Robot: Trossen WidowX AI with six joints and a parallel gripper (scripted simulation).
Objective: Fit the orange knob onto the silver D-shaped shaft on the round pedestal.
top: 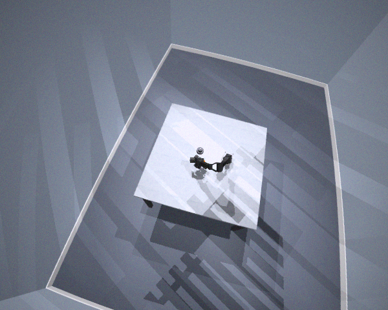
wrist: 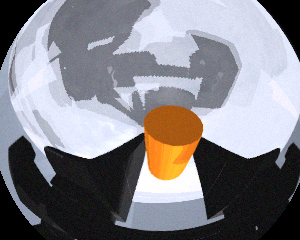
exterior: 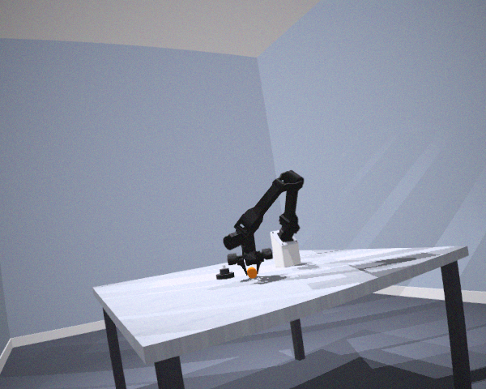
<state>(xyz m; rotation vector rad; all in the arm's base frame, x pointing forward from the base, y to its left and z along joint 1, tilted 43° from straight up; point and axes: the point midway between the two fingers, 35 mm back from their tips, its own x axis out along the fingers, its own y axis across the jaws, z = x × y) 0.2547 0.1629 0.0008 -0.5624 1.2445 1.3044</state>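
The orange knob [exterior: 252,271] [wrist: 172,155] appears to lie on its side, at or close to the table top, with a round end towards the exterior camera. No hole shows. My gripper [exterior: 252,273] [wrist: 169,138] points down and its fingers close on the knob from both sides, touching it in the wrist view. The dark round pedestal [top: 197,152] [exterior: 224,276] stands just beside the gripper, left of it in the exterior view. Its small silver shaft [exterior: 223,267] points up; its flat side is too small to make out. The pedestal does not show in the wrist view.
The white table [top: 167,156] [exterior: 159,305] carries everything. The arm's white base block [exterior: 287,254] stands right of the gripper in the exterior view. Shadows of the arm fall across the table top.
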